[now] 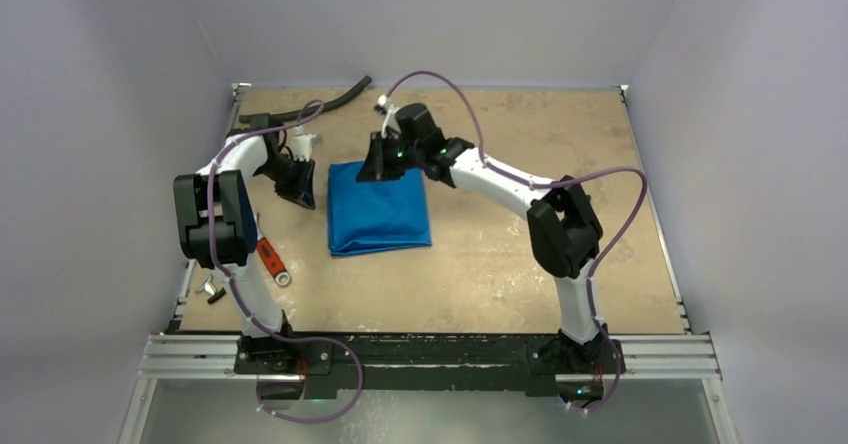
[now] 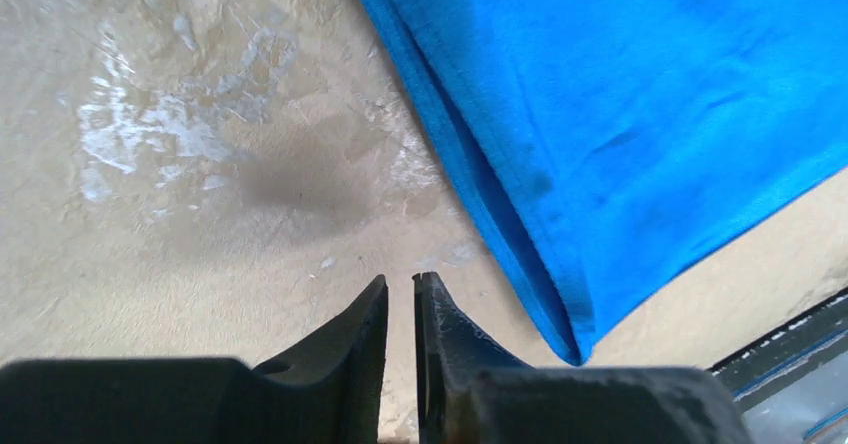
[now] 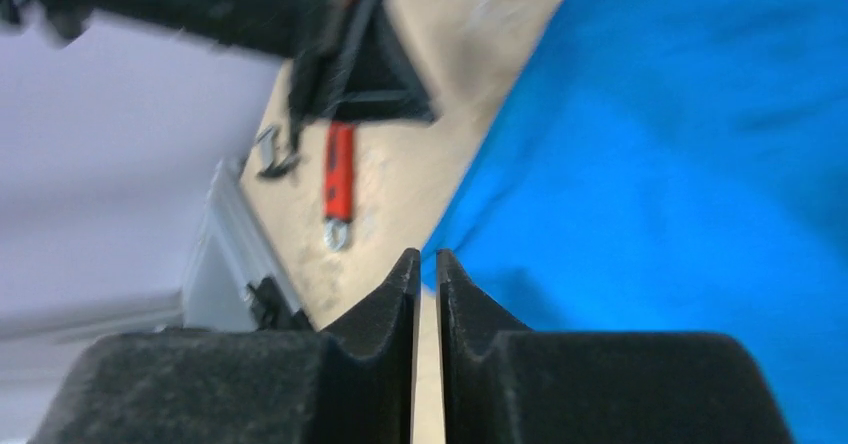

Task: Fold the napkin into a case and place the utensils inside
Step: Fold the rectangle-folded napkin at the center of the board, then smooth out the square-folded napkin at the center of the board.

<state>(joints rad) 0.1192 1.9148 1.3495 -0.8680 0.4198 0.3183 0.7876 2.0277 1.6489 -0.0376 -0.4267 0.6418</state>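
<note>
The left gripper [image 2: 400, 286] has its fingers drawn almost together, with only a slit between them and nothing in it. It hovers over bare table [image 2: 200, 164], and the napkin [image 2: 620, 114] lies just beside it at 2 o'clock. The right gripper [image 3: 427, 262] is likewise nearly closed and empty (tan table shows through its slit), its tips over the napkin's far-left corner.

From above, the folded napkin lies flat mid-table. A red-handled wrench [image 1: 270, 257] sits at its 8 o'clock, partly hidden by the left arm. A black hose [image 1: 320, 104] runs at 11 o'clock. Small metal pieces [image 1: 210, 289] by the left rim are too small to identify.
</note>
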